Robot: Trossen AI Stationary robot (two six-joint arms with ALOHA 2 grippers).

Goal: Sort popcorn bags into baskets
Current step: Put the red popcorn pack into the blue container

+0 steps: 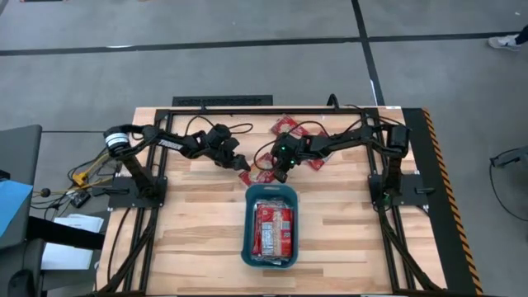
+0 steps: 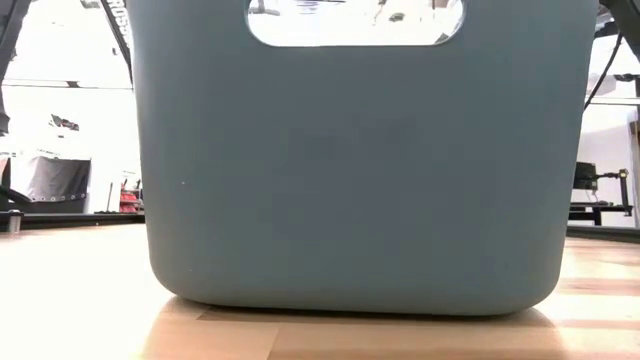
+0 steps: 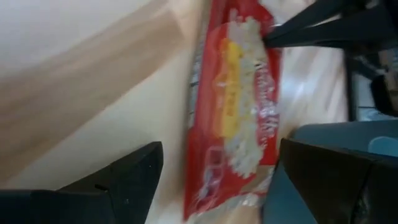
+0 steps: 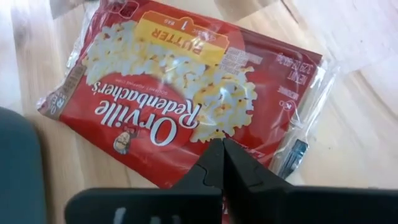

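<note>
A red popcorn bag point(image 4: 168, 93) lies flat on the wooden table just beyond the far end of the teal basket point(image 1: 247, 223). My right gripper point(image 4: 222, 155) is shut, with its tips on this bag. My left gripper point(image 3: 221, 149) is open. Its fingers stand on either side of one end of the same bag point(image 3: 233, 112), and I see no touch. In the high view the two grippers, left point(image 1: 244, 167) and right point(image 1: 277, 173), face each other over the bag point(image 1: 262, 175). The basket holds a few bags point(image 1: 272, 227). My right gripper sets its shut fingertips point(image 4: 217, 163) on the bag's printed face point(image 4: 214, 134), near one long edge and toward a corner. The fingers slant down from the table's right and far side. The bag lies flat on the table beneath them.
More red bags lie at the far side point(image 1: 289, 125) and under the right arm point(image 1: 316, 158). The basket's wall point(image 2: 350, 170) fills the low view. A black frame rail point(image 1: 223, 101) runs along the far edge. Bare wood lies left and right of the basket.
</note>
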